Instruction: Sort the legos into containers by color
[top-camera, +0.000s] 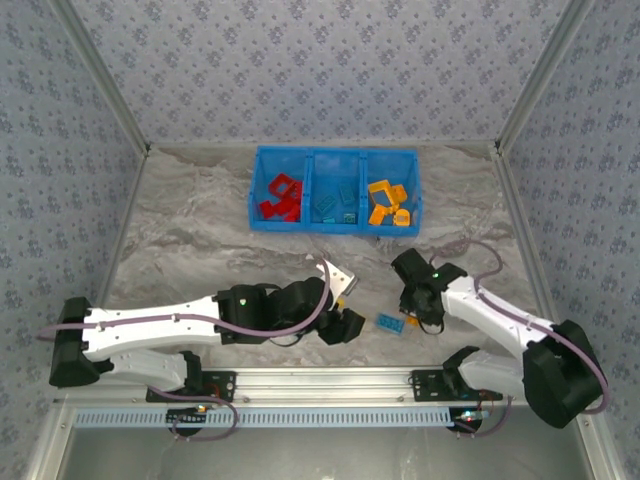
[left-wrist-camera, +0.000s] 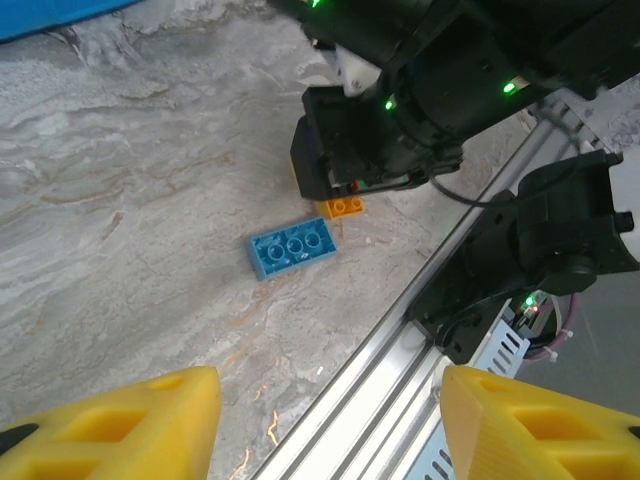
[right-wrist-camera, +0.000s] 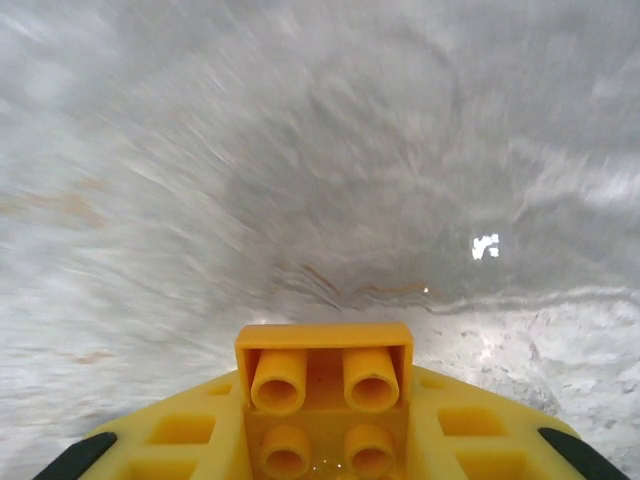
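The right gripper (right-wrist-camera: 325, 435) is pinching the light, rigid orange brick (right-wrist-camera: 325, 365) by its smooth sides (slippery plastic) near the table's (top-camera: 200, 240) near edge; the left gripper (left-wrist-camera: 325, 420) is hovering open, empty.

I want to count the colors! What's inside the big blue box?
Red bricks lie in the left part of the blue box, light blue ones in the middle, orange ones on the right. They are piled up, so any bricks underneath are hidden.
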